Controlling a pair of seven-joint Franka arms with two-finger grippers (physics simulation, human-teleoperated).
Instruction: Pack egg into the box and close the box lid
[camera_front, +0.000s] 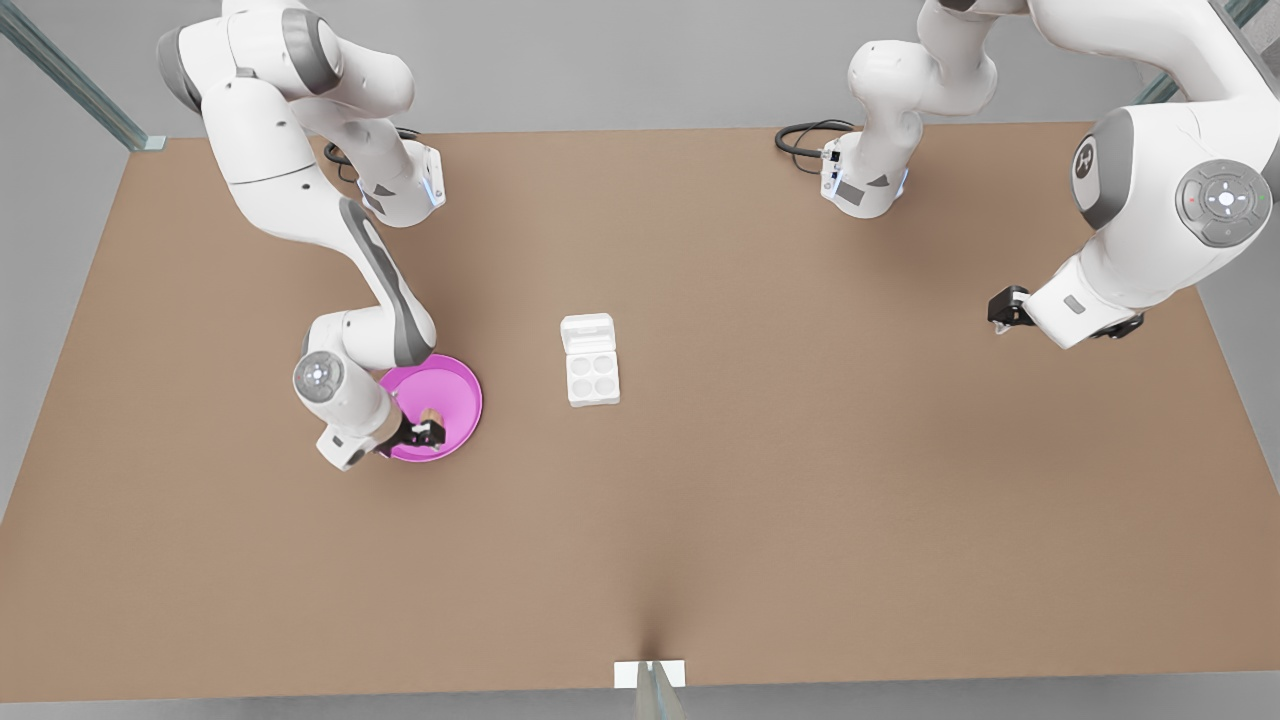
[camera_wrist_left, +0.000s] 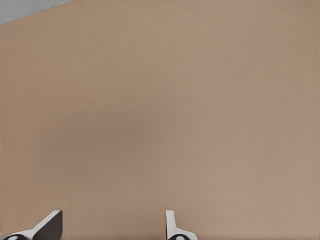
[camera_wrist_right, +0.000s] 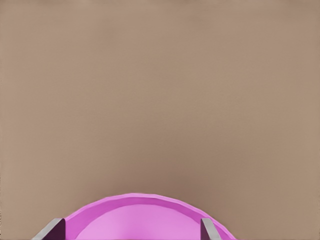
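One egg (camera_front: 431, 414) on plate (camera_front: 455, 385), under right gripper (camera_front: 430, 434), jaws spread.

Light is even and soft across the brown table (camera_front: 760, 520) — bright without glare, with no hard-edged shadows anywhere. Faint, diffuse darkening lies under the arms, a soft patch spreads on the front view's right side of the table, and a short dark streak runs up from the near edge at its middle. Both wrist views are flat and evenly lit — the table surface there looks smooth and textureless, shading slightly darker toward the middle.
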